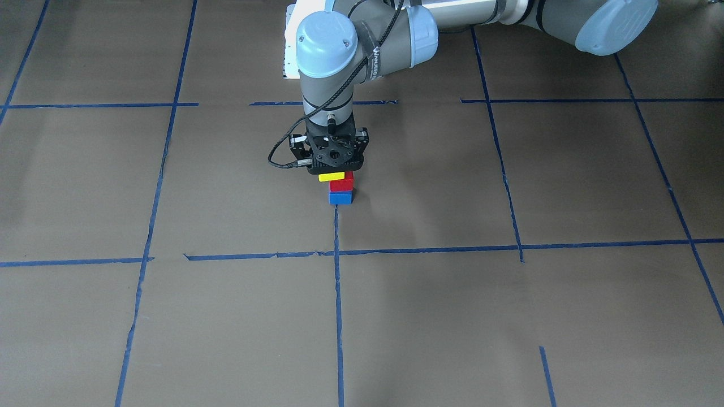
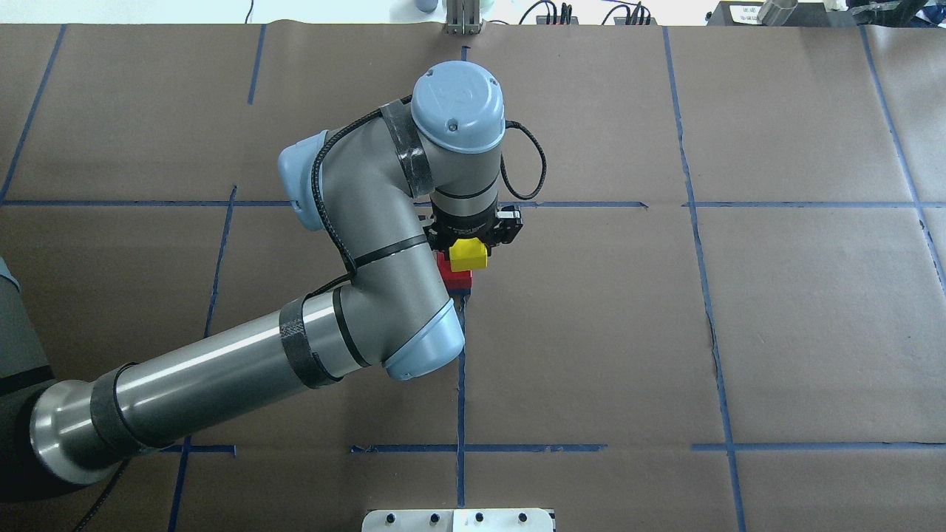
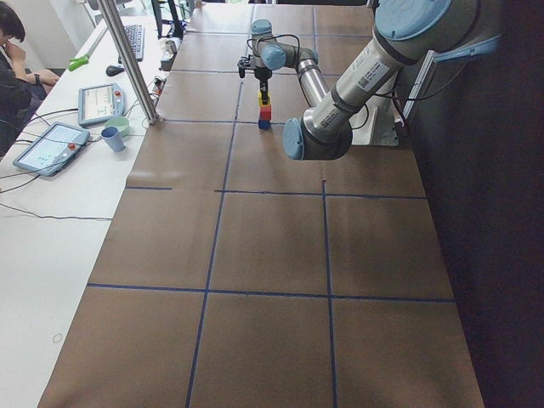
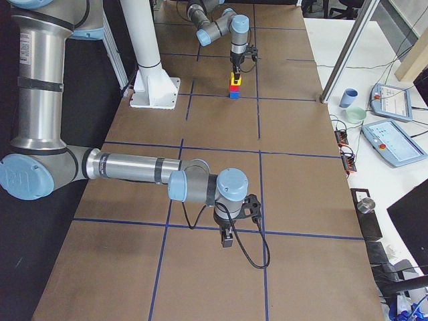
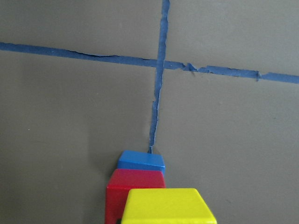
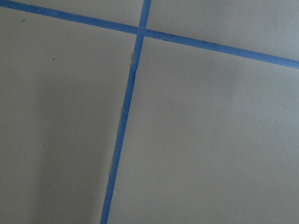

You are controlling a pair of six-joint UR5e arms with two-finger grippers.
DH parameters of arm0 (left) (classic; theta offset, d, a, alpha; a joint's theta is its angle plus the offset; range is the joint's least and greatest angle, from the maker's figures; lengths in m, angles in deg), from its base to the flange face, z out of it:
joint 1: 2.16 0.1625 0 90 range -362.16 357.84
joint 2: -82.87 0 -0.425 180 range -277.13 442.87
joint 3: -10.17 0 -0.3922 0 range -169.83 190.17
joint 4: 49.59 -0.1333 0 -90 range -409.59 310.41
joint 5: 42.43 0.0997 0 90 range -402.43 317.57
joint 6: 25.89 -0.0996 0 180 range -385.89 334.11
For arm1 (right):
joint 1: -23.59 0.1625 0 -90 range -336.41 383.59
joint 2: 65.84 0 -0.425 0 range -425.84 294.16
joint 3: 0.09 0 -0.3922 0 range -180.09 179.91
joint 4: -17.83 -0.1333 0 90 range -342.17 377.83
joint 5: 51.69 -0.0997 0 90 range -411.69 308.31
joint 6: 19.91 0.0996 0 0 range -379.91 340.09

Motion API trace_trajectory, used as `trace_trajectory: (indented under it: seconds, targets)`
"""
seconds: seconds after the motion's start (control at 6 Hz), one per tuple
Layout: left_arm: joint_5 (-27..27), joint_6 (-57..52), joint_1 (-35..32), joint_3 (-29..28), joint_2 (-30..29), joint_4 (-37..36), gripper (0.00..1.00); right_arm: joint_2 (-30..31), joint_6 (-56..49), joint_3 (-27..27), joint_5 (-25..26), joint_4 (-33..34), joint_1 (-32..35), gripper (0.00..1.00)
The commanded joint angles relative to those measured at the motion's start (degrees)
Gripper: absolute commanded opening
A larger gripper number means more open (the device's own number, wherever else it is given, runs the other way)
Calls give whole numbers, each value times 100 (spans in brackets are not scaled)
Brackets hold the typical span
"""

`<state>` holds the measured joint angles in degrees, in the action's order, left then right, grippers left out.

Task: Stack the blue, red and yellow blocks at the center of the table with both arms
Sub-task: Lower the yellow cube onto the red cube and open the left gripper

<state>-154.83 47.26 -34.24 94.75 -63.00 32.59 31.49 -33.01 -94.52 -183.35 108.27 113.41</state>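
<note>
A blue block (image 1: 341,197) sits on the brown table at the centre, with a red block (image 1: 342,184) stacked on it. My left gripper (image 1: 334,171) points straight down over the stack, shut on a yellow block (image 1: 331,177). The yellow block is at the red block's top, offset a little sideways; I cannot tell if they touch. The left wrist view shows yellow (image 5: 168,205) above red (image 5: 133,191) above blue (image 5: 141,161). From overhead the yellow block (image 2: 468,255) covers most of the red one (image 2: 454,276). My right gripper (image 4: 227,237) hangs low over bare table far from the stack; I cannot tell its state.
Blue tape lines (image 1: 337,282) grid the table. A white base plate (image 2: 458,519) lies at the near edge. A side bench with tablets (image 3: 51,146) and a cup (image 3: 111,138) runs along the table, with a seated operator (image 3: 17,51).
</note>
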Motion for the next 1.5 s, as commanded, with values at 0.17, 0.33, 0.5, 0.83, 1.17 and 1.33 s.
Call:
trace_trajectory:
  seconds: [0.17, 0.33, 0.5, 0.83, 1.17, 1.33]
  targets:
    - [-19, -20, -1, 297, 297, -1, 0, 5, 0, 3, 0, 0, 0, 100]
    - [-19, -20, 8, 288, 271, 8, 0, 5, -9, 3, 0, 0, 0, 100]
    - [-19, -20, 8, 279, 262, 8, 0, 5, -9, 3, 0, 0, 0, 100]
    - [-28, -37, 17, 244, 244, 35, 4, 5, -9, 3, 9, 0, 0, 100]
    - [-28, -116, 8, 226, 253, 43, 58, 5, -9, 3, 9, 0, 0, 100]
    - [-28, -117, 17, 226, 253, 43, 72, 5, -9, 3, 9, 0, 0, 100]
